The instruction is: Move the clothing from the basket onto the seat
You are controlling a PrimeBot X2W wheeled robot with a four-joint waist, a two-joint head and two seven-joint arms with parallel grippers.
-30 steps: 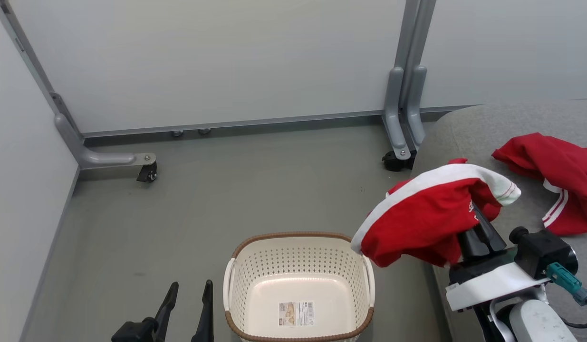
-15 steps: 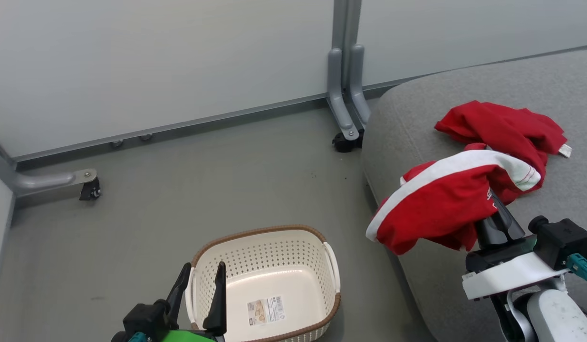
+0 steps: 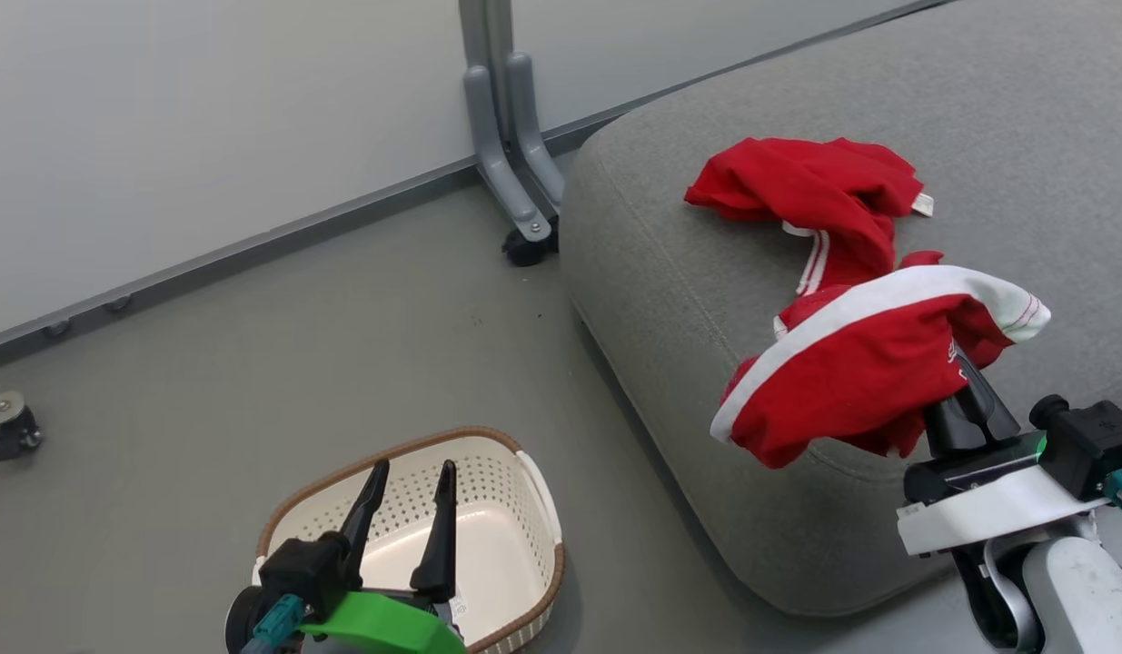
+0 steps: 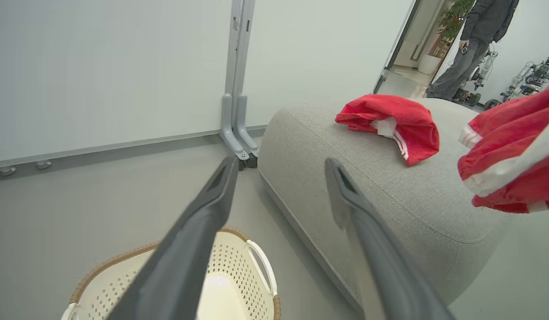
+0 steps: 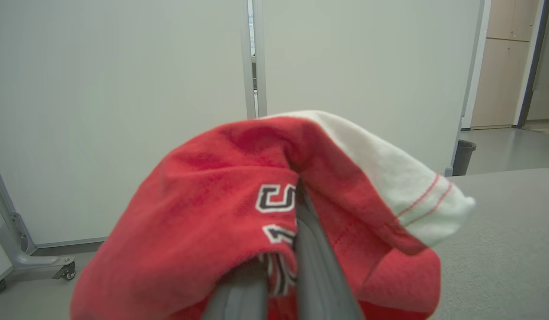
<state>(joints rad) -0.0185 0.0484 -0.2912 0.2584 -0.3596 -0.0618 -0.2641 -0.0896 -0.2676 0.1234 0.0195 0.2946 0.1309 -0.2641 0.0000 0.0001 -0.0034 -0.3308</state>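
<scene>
One piece of the red clothing (image 3: 815, 191) lies crumpled on the grey seat (image 3: 697, 272), toward its back. A second red garment (image 3: 851, 372) with a white band hangs above the seat's front edge, draped over my right gripper (image 3: 968, 391), which is shut on it. In the right wrist view the cloth (image 5: 203, 213) with its white lettering covers the closed fingers (image 5: 310, 262). My left gripper (image 3: 413, 477) is open with nothing between its fingers, poised over the cream basket (image 3: 524, 472) on the floor. What shows of the basket's inside is bare.
Pale partition panels stand behind, with grey feet on castors (image 3: 520, 213) beside the seat's corner and another castor (image 3: 11, 427) at far left. A dark bin (image 5: 463, 155) stands by a partition. Far off, a person (image 4: 474, 49) stands in a doorway.
The camera has swung right, so the basket slid to the lower left and more of the seat shows. My right gripper stays shut on the garment, now over the seat's front edge.
</scene>
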